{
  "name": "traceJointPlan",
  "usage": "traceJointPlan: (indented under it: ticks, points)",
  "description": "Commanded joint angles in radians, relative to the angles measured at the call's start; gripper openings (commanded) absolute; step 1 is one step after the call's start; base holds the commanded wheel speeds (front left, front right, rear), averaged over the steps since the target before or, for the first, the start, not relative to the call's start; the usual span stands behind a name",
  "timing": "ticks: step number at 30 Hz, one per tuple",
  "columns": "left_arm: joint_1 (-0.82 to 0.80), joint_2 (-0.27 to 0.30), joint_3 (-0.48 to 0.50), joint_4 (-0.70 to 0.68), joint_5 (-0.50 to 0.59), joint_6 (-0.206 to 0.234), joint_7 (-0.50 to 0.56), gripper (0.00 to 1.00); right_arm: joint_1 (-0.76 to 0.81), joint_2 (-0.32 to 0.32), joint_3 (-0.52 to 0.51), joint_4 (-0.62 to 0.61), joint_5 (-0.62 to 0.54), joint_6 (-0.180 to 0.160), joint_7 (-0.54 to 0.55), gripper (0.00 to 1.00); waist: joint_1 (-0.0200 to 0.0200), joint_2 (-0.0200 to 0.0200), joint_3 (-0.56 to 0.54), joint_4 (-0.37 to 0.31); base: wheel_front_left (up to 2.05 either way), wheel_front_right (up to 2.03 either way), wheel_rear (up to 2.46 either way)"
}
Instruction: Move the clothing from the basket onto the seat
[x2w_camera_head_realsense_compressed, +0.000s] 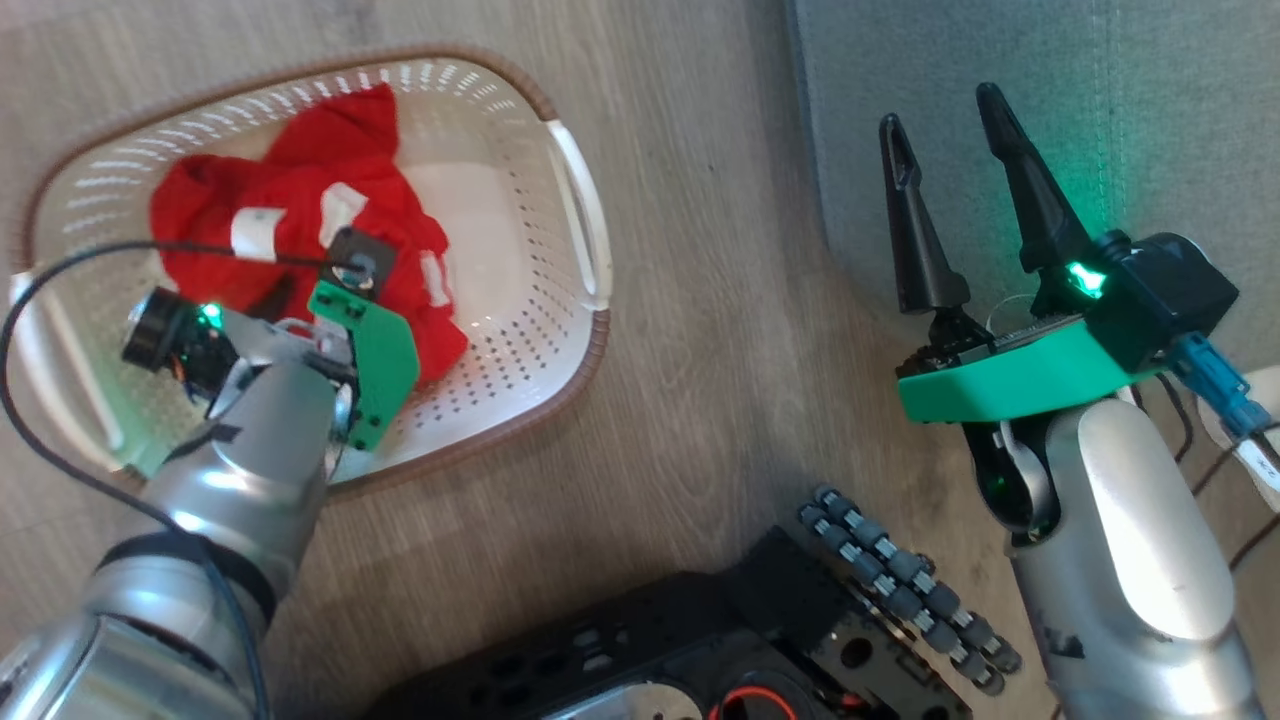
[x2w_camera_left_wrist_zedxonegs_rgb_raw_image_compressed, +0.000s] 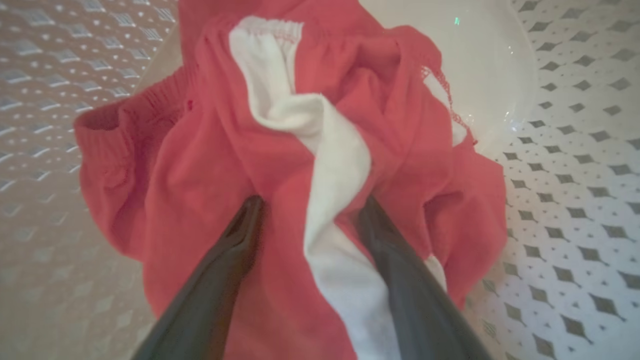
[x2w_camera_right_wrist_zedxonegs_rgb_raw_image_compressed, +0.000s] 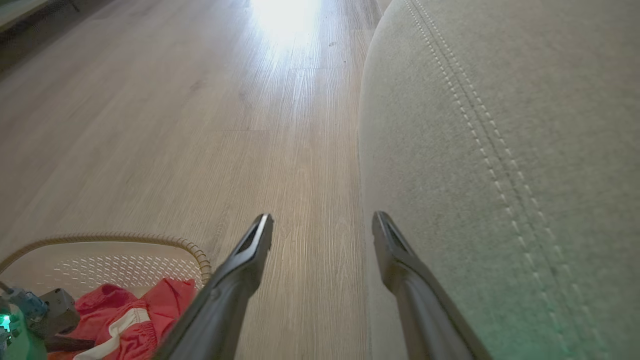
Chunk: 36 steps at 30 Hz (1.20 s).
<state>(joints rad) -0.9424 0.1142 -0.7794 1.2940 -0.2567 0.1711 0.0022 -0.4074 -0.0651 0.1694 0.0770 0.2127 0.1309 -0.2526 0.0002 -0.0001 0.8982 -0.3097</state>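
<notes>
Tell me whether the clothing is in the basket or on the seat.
In the basket: the clothing lies bunched on its floor, the open left pincer straddling it; the seat stands apart.

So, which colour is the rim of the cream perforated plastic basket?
Brown rim; clearest in head view.

Red white-banded clothing (x2w_camera_head_realsense_compressed: 300, 190), cream perforated basket (x2w_camera_head_realsense_compressed: 520, 330), grey-green seat (x2w_camera_head_realsense_compressed: 1180, 100).

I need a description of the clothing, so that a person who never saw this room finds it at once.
On the wooden floor, left of the grey-green sofa seat, stands a cream perforated laundry basket with a brown rim. Inside lies the crumpled clothing. Its bright red fabric with white bands sets it apart from the pale plastic around it.
</notes>
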Motion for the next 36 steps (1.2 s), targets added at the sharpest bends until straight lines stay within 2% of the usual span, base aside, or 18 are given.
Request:
traceJointPlan:
  ticks: [1,4,5,6,7,11,17,28,33,36]
  points:
    - [0.011,0.019,0.006,-0.005,0.001,0.009,0.017,1.0,0.023,0.007,0.016,-0.031,0.006,0.0,-0.009,1.0,-0.0002,0.0001,0.02,-0.017,0.0,0.0,0.0]
    - [0.004,0.026,0.0,-0.004,0.001,0.015,0.066,1.0,0.027,0.01,0.015,-0.032,0.006,0.0,-0.009,1.0,-0.0002,0.0001,0.028,-0.017,0.0,0.0,0.0]
    - [0.003,0.028,0.001,-0.004,-0.002,0.018,0.085,0.66,0.027,0.011,0.015,-0.033,0.005,0.0,-0.009,1.0,-0.0002,0.0001,0.03,-0.017,0.0,0.0,0.0]
    - [0.001,0.03,0.0,-0.004,-0.003,0.017,0.093,0.14,0.026,0.011,0.015,-0.032,0.005,0.0,-0.009,1.0,-0.0002,0.0001,0.031,-0.018,0.0,0.0,0.0]
    - [0.001,0.032,-0.002,-0.004,-0.004,0.016,0.095,0.0,0.024,0.012,0.016,-0.03,0.006,0.0,-0.009,1.0,-0.0002,0.0001,0.031,-0.019,0.0,0.0,0.0]
    - [0.005,0.04,-0.006,-0.003,-0.008,0.007,0.069,0.0,0.006,0.013,0.021,-0.022,0.012,0.0,-0.009,1.0,-0.0002,0.0001,0.02,-0.023,0.0,0.0,0.0]
    - [0.053,0.013,-0.005,-0.003,-0.029,-0.004,0.002,0.0,-0.002,0.014,0.018,0.002,0.01,0.0,-0.009,1.0,-0.0002,0.0001,-0.073,0.01,0.0,0.0,0.0]
    - [0.154,-0.047,0.04,-0.013,-0.109,-0.007,-0.224,0.0,0.038,-0.01,-0.001,0.068,-0.008,0.0,-0.009,1.0,-0.0002,0.0001,-0.344,0.104,0.0,0.0,0.0]
    - [0.192,-0.057,0.059,-0.07,-0.134,-0.005,-0.261,0.0,0.077,-0.021,-0.007,0.095,-0.012,0.0,-0.009,1.0,-0.0002,0.0001,-0.478,0.145,0.0,0.0,0.0]
    - [0.218,-0.051,0.076,-0.169,-0.129,0.007,-0.263,0.0,0.107,-0.027,-0.012,0.108,-0.014,0.0,-0.009,1.0,-0.0002,0.0001,-0.553,0.171,0.0,0.0,0.0]
